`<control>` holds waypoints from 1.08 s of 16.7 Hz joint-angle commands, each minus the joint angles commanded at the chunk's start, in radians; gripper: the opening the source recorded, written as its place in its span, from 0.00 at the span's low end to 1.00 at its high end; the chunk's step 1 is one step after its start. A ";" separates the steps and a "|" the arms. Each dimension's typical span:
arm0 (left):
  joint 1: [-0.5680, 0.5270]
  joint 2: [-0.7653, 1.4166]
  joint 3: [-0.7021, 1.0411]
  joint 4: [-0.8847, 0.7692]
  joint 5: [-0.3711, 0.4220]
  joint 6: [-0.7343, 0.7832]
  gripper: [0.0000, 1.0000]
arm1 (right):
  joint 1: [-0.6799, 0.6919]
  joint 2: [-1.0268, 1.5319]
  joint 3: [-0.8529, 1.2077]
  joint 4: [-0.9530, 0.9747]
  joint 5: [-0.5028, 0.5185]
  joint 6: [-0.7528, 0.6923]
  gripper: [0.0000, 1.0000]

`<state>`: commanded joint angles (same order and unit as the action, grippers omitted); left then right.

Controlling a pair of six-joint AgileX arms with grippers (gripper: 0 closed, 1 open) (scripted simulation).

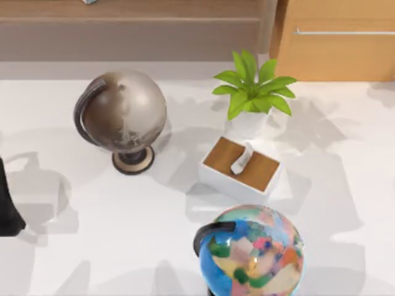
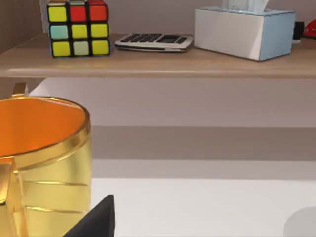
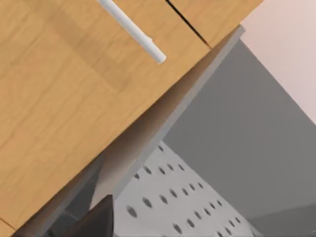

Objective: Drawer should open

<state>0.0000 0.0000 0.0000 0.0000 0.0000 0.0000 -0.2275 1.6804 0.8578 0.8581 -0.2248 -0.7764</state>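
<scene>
White tabletop [image 1: 92, 246] carries two globes, a plant and a tissue box; the drawer [image 1: 336, 40] sits at its far right edge, bar handle [image 3: 133, 30] close before my right wrist camera. My left arm [image 1: 9, 203] rests at the left edge, and I cannot tell either pincer's state.

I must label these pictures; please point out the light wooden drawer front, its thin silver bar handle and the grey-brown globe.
light wooden drawer front [image 1: 333, 58], top view, bare wood panel.
thin silver bar handle [image 1: 345, 32], top view, mid-bar.
grey-brown globe [image 1: 126, 111], top view, sphere.
</scene>
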 joint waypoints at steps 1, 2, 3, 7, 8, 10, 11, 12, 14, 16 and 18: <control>0.000 0.000 0.000 0.000 0.000 0.000 1.00 | 0.042 0.059 0.009 0.045 0.047 -0.082 1.00; 0.000 0.000 0.000 0.000 0.000 0.000 1.00 | 0.083 0.118 0.018 0.090 0.093 -0.164 1.00; 0.000 0.000 0.000 0.000 0.000 0.000 1.00 | 0.124 0.176 0.026 0.133 0.139 -0.244 1.00; 0.000 0.000 0.000 0.000 0.000 0.000 1.00 | 0.272 0.380 0.056 0.289 0.301 -0.532 1.00; 0.000 0.000 0.000 0.000 0.000 0.000 1.00 | 0.303 0.422 0.063 0.321 0.334 -0.592 1.00; 0.000 0.000 0.000 0.000 0.000 0.000 1.00 | 0.355 0.490 0.074 0.375 0.388 -0.691 1.00; 0.000 0.000 0.000 0.000 0.000 0.000 1.00 | 0.375 0.515 0.079 0.396 0.408 -0.728 1.00; 0.000 0.000 0.000 0.000 0.000 0.000 1.00 | 0.390 0.534 0.083 0.411 0.423 -0.756 1.00; 0.000 0.000 0.000 0.000 0.000 0.000 1.00 | 0.404 0.550 0.087 0.426 0.437 -0.781 1.00; 0.000 0.000 0.000 0.000 0.000 0.000 1.00 | 0.404 0.550 0.087 0.426 0.437 -0.781 1.00; 0.000 0.000 0.000 0.000 0.000 0.000 1.00 | 0.400 0.547 0.082 0.423 0.435 -0.780 1.00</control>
<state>0.0000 0.0000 0.0000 0.0000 0.0000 0.0000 0.1722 2.2278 0.9396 1.2813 0.2102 -1.5562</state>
